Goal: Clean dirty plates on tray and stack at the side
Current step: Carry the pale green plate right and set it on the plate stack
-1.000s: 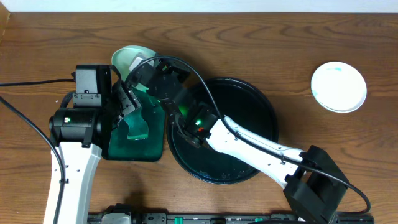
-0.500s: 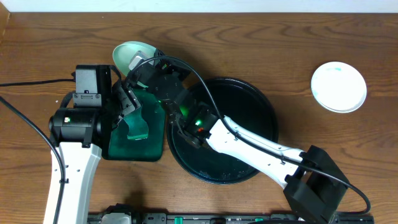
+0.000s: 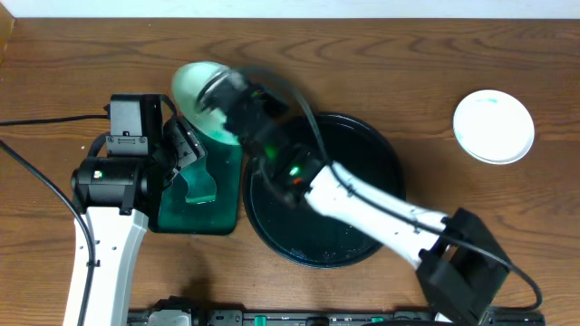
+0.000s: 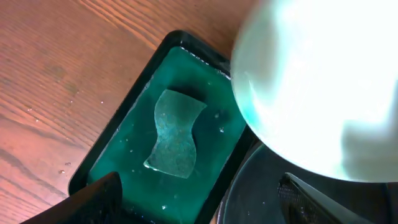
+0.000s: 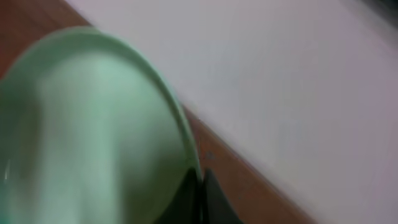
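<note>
Right pincer (image 5: pixel 200 185) clamps a dirty plate (image 3: pixel 195 86) by its rim, face mostly upward, over the green tray (image 3: pixel 181 219).

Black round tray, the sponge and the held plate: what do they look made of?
The black round tray is probably plastic or lacquer, glossy, with faint reflections. The sponge looks like soft foam or cellulose, matte, mottled teal. The plate looks like glazed ceramic or melamine, smooth pale green with bright glare; cannot tell which.
</note>
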Controlling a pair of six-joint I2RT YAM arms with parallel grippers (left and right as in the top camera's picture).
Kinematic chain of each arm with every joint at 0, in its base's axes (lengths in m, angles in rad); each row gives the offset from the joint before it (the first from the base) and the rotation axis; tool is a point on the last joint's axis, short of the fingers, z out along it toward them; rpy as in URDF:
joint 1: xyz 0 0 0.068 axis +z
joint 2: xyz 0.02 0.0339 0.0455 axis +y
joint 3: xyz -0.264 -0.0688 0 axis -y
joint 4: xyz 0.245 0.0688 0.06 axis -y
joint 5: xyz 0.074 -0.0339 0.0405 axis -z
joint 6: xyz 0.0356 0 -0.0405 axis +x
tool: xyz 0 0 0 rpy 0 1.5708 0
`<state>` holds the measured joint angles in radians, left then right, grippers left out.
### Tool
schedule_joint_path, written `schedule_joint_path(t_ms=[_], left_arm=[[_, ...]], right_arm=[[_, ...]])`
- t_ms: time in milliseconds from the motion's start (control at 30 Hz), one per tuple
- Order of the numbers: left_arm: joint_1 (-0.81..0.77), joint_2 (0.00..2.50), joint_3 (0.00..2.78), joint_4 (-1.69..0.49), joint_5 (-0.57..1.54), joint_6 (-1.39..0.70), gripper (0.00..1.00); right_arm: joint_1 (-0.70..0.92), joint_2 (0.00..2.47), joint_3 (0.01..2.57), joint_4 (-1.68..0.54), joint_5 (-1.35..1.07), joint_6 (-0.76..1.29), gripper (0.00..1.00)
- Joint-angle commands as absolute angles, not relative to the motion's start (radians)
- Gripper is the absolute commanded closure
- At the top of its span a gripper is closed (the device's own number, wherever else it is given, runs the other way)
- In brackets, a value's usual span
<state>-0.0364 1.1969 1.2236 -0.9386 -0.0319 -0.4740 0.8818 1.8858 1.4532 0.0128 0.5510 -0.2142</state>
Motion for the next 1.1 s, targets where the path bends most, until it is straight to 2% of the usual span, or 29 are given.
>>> schedule_joint_path(t_ms=[0, 67, 133, 267, 533, 733, 900, 1067], left_arm=[[-0.034, 1.195, 1.243, -0.941, -0.035, -0.475, 0.20], [-0.034, 1.195, 1.243, -0.941, -0.035, -0.475, 0.20], [-0.034, 1.195, 1.243, -0.941, -0.035, -0.475, 0.20], [-0.034, 1.195, 1.243, -0.941, -0.034, -0.475, 0.20], [-0.034, 1.195, 1.243, -0.942, -0.035, -0.475, 0.20], [-0.034, 1.195, 1.243, -0.941, -0.035, -0.475, 0.20], [-0.034, 1.195, 1.243, -0.941, -0.035, -0.475, 0.20], [-0.034, 1.195, 1.243, -0.941, -0.034, -0.475, 0.20]], right_arm=[[0.723, 1.880, 1.459, -0.101, 0.253, 0.297, 0.99], [0.630, 1.880, 1.459, -0.121, -0.046, 0.353, 0.99], [0.556, 1.874, 1.460, -0.119, -0.232, 0.378, 0.99], [0.395, 1.827, 1.460, -0.177, -0.383, 0.434, 0.99], [0.020, 1.681, 1.460, -0.492, -0.348, 0.422, 0.99], [-0.305, 1.702, 1.459, -0.737, -0.269, 0.403, 0.99], [-0.522, 1.780, 1.458, -0.801, -0.214, 0.413, 0.99], [-0.606, 1.872, 1.457, -0.810, -0.237, 0.398, 0.99]])
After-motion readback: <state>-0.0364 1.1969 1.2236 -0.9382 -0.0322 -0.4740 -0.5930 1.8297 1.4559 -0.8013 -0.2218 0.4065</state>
